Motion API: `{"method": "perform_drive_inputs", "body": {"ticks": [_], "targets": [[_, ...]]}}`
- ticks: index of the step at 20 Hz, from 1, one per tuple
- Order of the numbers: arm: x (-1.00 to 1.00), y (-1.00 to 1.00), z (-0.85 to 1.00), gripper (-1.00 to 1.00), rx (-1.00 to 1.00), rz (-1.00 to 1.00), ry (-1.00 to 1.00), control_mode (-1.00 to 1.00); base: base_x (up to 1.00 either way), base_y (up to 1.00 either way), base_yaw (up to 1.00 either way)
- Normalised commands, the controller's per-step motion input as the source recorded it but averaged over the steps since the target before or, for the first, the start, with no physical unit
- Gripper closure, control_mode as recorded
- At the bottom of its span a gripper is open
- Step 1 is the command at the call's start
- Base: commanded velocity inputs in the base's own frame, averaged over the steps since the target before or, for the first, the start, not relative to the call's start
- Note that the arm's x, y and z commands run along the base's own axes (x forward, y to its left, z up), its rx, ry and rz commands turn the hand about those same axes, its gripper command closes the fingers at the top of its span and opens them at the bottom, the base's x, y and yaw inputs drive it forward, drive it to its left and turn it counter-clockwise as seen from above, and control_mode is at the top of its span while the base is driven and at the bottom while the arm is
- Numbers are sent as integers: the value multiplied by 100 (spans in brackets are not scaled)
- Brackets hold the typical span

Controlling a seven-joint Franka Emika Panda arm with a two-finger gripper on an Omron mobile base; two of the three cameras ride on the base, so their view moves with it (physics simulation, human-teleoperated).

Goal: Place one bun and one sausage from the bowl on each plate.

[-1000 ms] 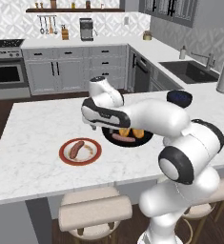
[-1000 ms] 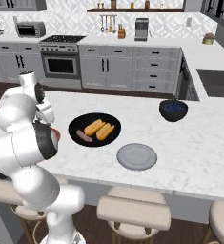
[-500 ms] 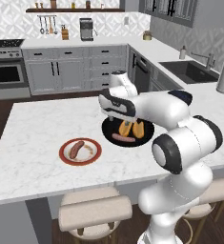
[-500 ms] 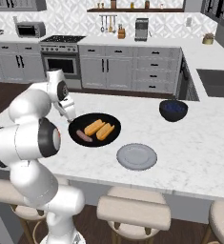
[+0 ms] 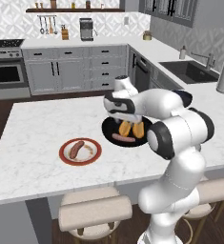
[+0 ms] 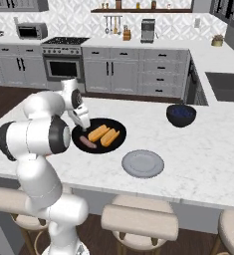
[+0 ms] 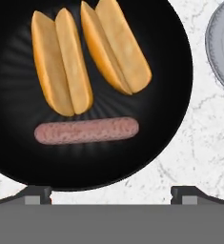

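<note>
My gripper [image 7: 111, 193] is hanging wide open; glossy black bowl [image 7: 178, 62] is holding two split buns [image 7: 61, 62], sausage [image 7: 86, 130] at six o'clock.

My hand [image 7: 111, 193] hovers over the bowl [image 7: 175, 71], where two buns [image 7: 61, 62] lie behind one sausage [image 7: 86, 130].
</note>
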Motion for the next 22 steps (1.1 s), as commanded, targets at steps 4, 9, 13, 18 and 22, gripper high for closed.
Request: {"method": "perform_drive_inputs", "body": {"ticks": [4,9,13,18,22], "targets": [[48,-30,-42,-100,-2,0,1,-100,0,0,0],[39,-9,-35,-100,0,0,1,-100,0,0,0],[57,-14,-43,-100,0,0,0,-100,0,0,0],[49,-14,-37,-100,0,0,0,-100,0,0,0],[44,-7,-35,-100,2,5,0,-100,0,0,0]]}}
